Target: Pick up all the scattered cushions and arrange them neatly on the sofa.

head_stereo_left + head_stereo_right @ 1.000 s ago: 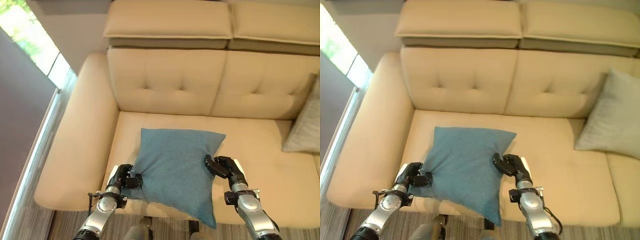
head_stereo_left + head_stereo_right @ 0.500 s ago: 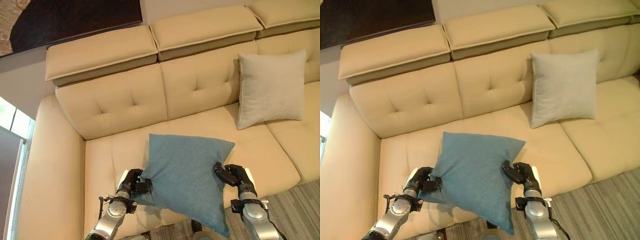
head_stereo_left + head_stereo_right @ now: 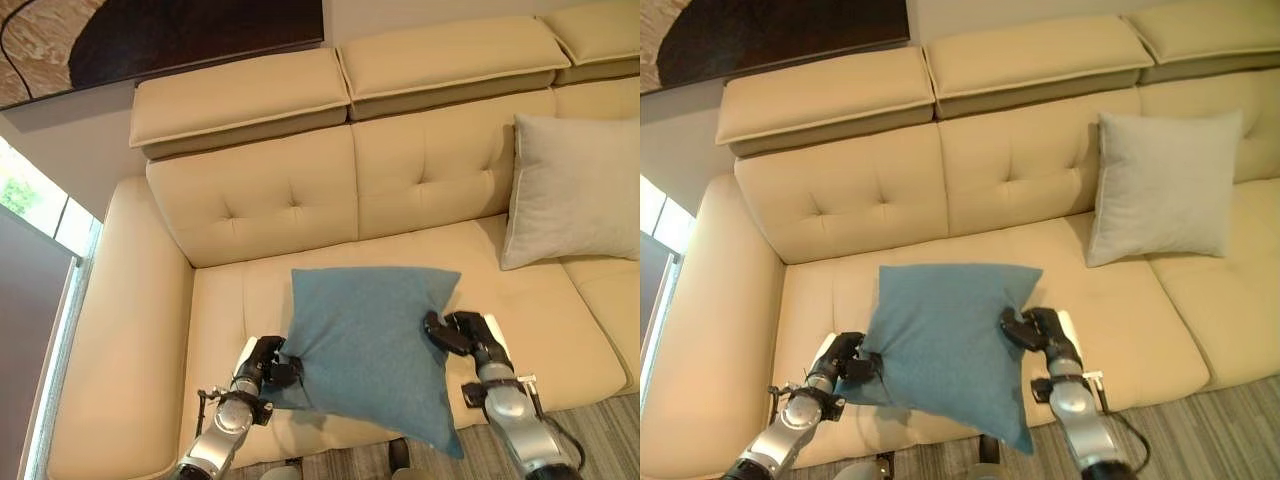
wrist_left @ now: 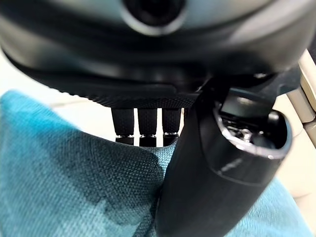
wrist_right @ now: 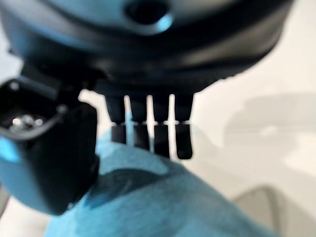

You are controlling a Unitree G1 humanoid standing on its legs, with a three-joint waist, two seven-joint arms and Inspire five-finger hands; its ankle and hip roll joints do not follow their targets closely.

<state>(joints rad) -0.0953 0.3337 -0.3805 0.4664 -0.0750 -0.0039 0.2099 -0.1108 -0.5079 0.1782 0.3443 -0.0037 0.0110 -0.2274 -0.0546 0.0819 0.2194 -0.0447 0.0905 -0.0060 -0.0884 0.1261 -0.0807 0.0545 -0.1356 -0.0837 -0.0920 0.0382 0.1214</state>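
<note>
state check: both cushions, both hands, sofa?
blue cushion: held over the sofa seat, pinched at its two sides, one corner hanging past the seat's front edge
grey cushion: propped upright against the backrest
left hand: shut on blue cushion
right hand: shut on blue cushion
sofa: carries the grey cushion only

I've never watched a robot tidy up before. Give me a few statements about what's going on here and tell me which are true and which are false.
1. Both hands grip the blue cushion. True: the left hand and the right hand pinch opposite edges.
2. The grey cushion lies on the floor. False: it leans against the backrest of the sofa.
3. The blue cushion is over the sofa seat. True.
4. The sofa is dark brown. False: it is cream-coloured.
5. The blue cushion touches the grey one. False: they are apart.
</note>
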